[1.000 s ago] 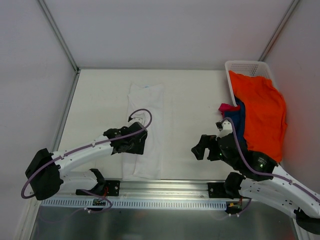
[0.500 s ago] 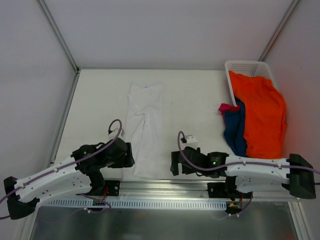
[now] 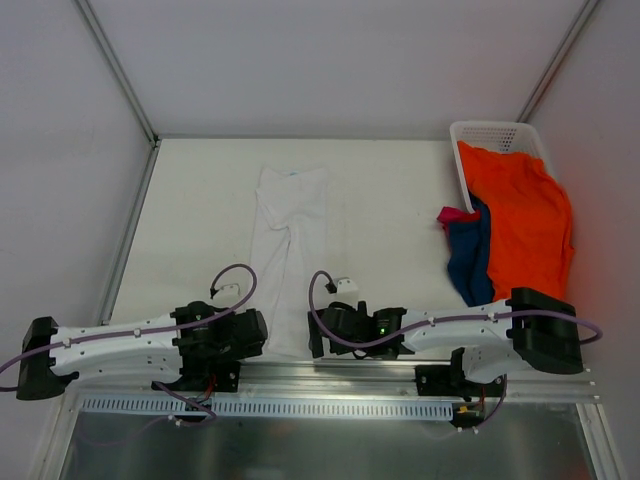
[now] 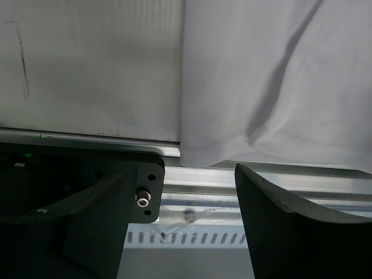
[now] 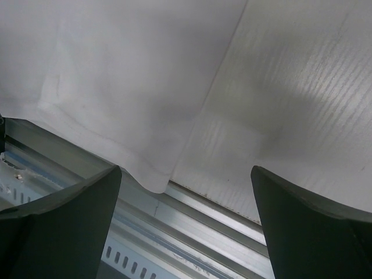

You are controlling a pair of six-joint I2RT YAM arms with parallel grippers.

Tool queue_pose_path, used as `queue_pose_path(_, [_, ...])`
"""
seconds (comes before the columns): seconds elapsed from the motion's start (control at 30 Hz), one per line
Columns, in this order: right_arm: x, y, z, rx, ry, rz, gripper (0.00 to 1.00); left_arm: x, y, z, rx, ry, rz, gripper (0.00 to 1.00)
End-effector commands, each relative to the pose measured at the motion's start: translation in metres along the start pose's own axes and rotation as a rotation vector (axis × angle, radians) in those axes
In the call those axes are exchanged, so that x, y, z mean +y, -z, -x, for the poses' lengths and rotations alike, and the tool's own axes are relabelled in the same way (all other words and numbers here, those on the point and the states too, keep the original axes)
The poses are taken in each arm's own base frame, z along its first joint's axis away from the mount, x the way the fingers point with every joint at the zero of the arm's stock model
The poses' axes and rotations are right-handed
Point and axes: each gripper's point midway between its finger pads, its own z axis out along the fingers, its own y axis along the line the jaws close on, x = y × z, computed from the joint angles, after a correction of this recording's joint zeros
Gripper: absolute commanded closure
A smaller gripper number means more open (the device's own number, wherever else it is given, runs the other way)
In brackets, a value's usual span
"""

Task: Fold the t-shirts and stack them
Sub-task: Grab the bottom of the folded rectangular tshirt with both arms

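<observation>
The left claw [image 4: 187, 168] and right claw [image 5: 186, 170], both released, have swung to the 2 near corners of the white t-shirt [image 3: 290, 230], poised to fold.

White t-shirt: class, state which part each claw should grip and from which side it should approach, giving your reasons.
Grip the two near hem corners of the white t-shirt, one per claw, coming from the near table edge. The hem overhangs the metal rail there, so a finger can probably slip beneath. Left claw takes the left corner, right claw the right corner. Both are open.
</observation>
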Motion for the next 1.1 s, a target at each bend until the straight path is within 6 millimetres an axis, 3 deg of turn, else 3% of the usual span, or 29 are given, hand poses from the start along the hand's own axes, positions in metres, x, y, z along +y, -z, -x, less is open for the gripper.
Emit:
queue_pose_path(0.0, [0.021,0.001,0.012,-0.028,-0.029,0.048,0.01,0.023,-0.006,0.006,-0.053,0.035,0.096,0.32])
queue_pose_path(0.17, [0.028,-0.007,0.007,-0.017,-0.044,0.075,0.07,0.019,-0.015,0.006,-0.07,0.063,0.067,0.37])
queue_pose_path(0.5, [0.048,-0.032,-0.011,0.062,-0.031,0.102,0.25,0.018,-0.039,-0.002,-0.068,0.061,0.072,0.4])
queue_pose_path(0.6, [0.048,-0.034,-0.013,0.066,-0.027,0.096,0.34,0.017,-0.04,-0.001,-0.079,0.063,0.059,0.42])
queue_pose_path(0.7, [0.049,-0.035,-0.012,0.068,-0.025,0.094,0.36,0.016,-0.041,0.0,-0.088,0.069,0.042,0.44])
queue_pose_path(0.9, [0.049,-0.04,-0.016,0.084,-0.022,0.075,0.53,0.013,-0.042,0.003,-0.103,0.068,0.028,0.47])
queue_pose_path(1.07, [0.043,-0.042,-0.019,0.097,-0.021,0.048,0.53,0.01,-0.042,0.006,-0.117,0.06,0.02,0.48])
